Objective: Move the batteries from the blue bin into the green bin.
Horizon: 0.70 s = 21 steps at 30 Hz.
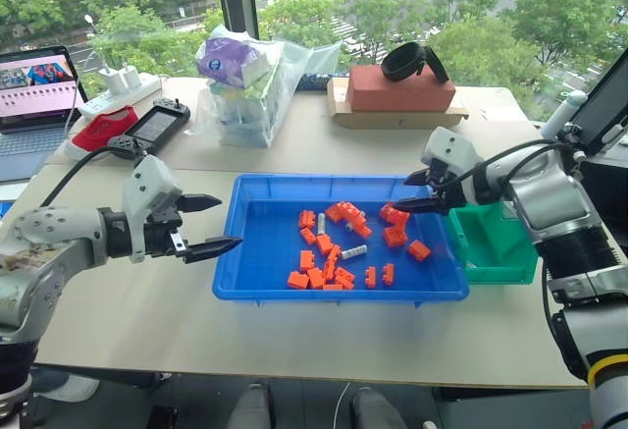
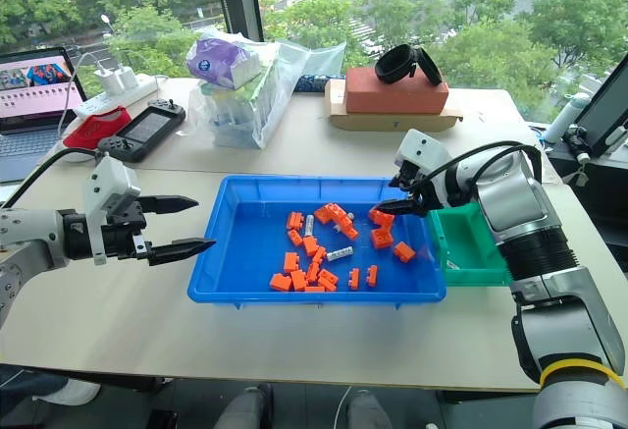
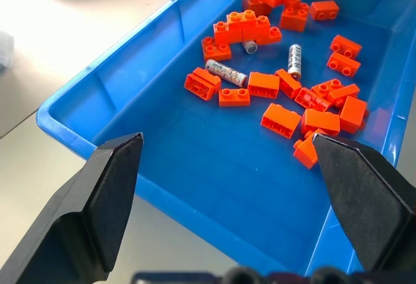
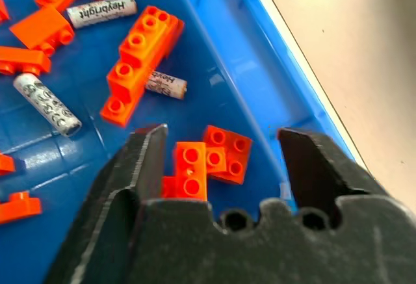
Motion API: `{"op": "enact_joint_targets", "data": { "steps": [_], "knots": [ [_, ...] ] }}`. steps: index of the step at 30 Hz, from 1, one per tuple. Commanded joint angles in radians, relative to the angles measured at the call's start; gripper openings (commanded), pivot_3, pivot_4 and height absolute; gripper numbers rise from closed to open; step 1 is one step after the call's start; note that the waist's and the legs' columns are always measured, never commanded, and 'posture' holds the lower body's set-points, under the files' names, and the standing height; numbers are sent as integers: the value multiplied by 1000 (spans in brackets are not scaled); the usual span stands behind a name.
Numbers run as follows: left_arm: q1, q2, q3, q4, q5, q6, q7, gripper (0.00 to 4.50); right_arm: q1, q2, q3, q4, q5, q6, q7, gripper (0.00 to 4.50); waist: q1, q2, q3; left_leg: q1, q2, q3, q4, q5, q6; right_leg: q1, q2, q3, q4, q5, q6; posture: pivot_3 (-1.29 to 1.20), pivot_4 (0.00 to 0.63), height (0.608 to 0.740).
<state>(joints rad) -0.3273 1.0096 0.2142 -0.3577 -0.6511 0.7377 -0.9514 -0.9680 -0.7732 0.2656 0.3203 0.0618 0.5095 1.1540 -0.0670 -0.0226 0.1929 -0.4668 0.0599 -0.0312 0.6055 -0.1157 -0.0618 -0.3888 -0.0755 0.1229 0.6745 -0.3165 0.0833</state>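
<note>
Silvery-grey slim cylindrical batteries [image 1: 353,251] lie among orange plastic blocks [image 1: 316,277] in the shallow bright blue plastic bin [image 1: 257,293] — small green plastic bin [image 1: 496,270] at its 3 o'clock. Right gripper [image 1: 414,191] spread, empty, over the tray's 2 o'clock corner; left gripper [image 1: 214,223] spread at 9 o'clock.

Green bin [image 1: 496,242]: far part screened by the right arm; visible interior looks empty. One battery [image 4: 164,84] half hidden under an orange block [image 4: 140,56] near the blue bin's [image 1: 255,215] far edge. Laptop [image 1: 34,90] cut off at the table's far left corner. Bag [image 1: 245,90] contents at the table's far edge indistinct. Battery print illegible in the head views.
</note>
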Motion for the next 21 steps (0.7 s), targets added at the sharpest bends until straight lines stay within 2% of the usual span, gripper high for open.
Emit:
{"op": "enact_joint_targets", "data": {
  "steps": [1,7,10,14,17,20,21],
  "knots": [
    [-9,2,17,-14,4,-18,-1,4500,-28,-40,-58,-111,41,19,52,4484,0,0,0,0,0,0,0,0,0,0,0,0,0,0,0,0,150,739],
    [-12,-6,9,-8,11,-22,-2,4500,49,-66,-31,-416,184,179,190,4484,-1,0,0,0,1,0,0,0,0,0,0,0,1,0,0,0,150,739],
    [-18,-10,3,-8,14,-24,-4,4500,62,-9,33,-467,170,267,134,4484,-3,0,0,0,1,0,1,0,0,0,0,0,1,0,0,0,150,739],
    [-22,-12,2,-25,13,-17,-4,4500,106,21,106,-491,124,262,97,4484,1,0,0,1,1,0,2,0,0,0,1,-1,3,0,0,0,150,739],
    [-24,-11,7,-38,6,-7,0,4500,109,28,146,-444,70,217,64,3852,3,0,0,0,0,0,2,0,0,-1,0,-1,3,0,0,0,150,739],
    [-23,-11,10,-42,6,-6,1,4500,108,41,162,-417,45,192,49,2898,3,0,0,0,1,0,2,0,0,0,0,-1,3,0,0,0,150,739],
    [-21,-12,11,-44,6,-6,2,4500,108,47,163,-414,42,188,45,2898,2,0,0,0,1,0,2,0,0,-1,1,-1,3,0,0,0,150,739]
  ]
}}
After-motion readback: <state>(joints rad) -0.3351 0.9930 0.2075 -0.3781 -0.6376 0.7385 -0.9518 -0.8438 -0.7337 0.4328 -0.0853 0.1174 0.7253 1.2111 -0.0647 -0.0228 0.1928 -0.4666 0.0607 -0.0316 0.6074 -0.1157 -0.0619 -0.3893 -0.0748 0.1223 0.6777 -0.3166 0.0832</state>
